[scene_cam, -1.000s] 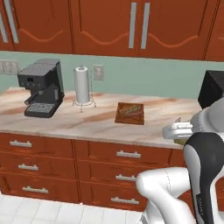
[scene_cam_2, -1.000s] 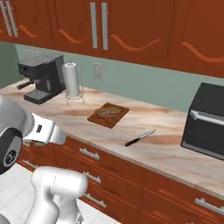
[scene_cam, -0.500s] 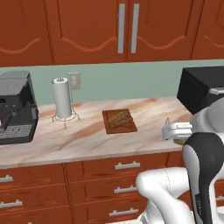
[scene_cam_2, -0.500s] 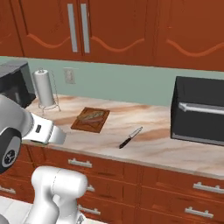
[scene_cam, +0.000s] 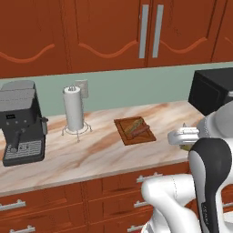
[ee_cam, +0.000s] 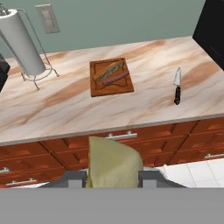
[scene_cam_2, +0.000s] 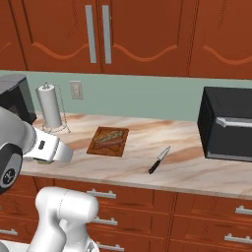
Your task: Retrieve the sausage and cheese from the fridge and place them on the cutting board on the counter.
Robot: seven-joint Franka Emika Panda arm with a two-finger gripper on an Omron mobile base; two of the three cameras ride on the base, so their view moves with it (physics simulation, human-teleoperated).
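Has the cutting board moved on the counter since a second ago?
No. The cutting board keeps its spot right of the paper-towel stand; the whole view shifted because the base drove.

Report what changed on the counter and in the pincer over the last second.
Only the cameras shifted: the base drove along the counter, so the whole scene slid across both base views. The pincer stays shut on the cheese. The sausage stays on the cutting board; paper towel stand and knife kept their places.
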